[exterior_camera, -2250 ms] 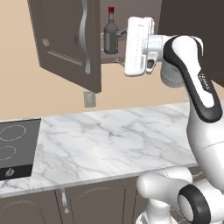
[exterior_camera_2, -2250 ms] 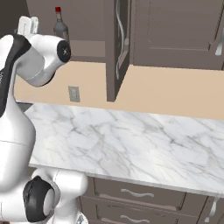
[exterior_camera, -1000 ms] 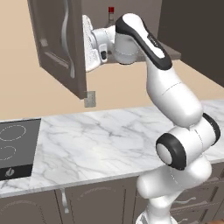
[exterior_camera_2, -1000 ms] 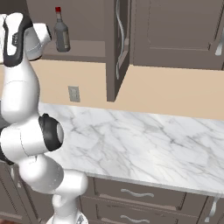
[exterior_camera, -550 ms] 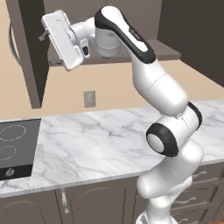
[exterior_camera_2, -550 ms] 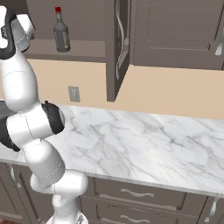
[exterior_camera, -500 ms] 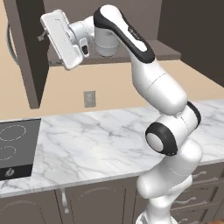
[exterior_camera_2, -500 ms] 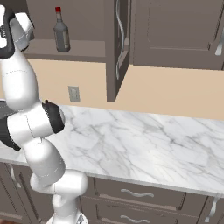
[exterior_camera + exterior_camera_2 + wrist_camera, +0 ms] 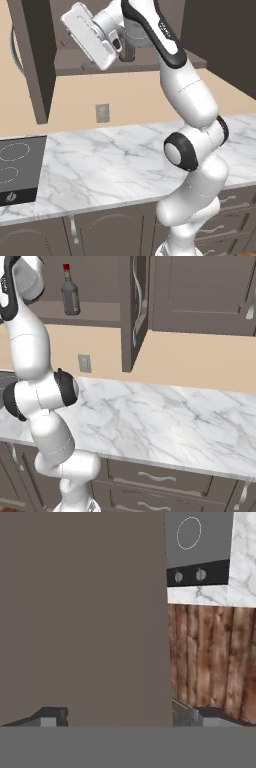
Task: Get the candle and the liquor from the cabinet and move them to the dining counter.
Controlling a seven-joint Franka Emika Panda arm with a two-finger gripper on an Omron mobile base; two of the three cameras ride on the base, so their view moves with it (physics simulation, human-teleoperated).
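The liquor (image 9: 70,291) stands upright on the cabinet (image 9: 195,291) shelf at the upper left of the right base frame, red cap up, untouched. I cannot make out the candle. Nothing has been carried off yet, so both pickups are likely still ahead.

The gripper (image 9: 125,714) is up high at the upper left of the left base frame, by the open left door (image 9: 32,55). In the hand frame its two dark tips sit wide apart at the bottom with nothing between them, so the jaws are spread and empty. They face a flat brown panel close ahead, seemingly the door, with the cooktop (image 9: 197,542) and wood floor (image 9: 212,657) off to the right.

Risks, as I judge them:
- The hand seems close to the door; a careless swing could knock it or jam a fingertip against the panel.
- The bottle is tall and narrow. A sideways brush from the wide jaws could tip it on the shelf or push it backward.
- The arm (image 9: 187,95) is stretched far up, so fine aiming may be poor.
- The small candle could be bumped unseen while reaching for the bottle.
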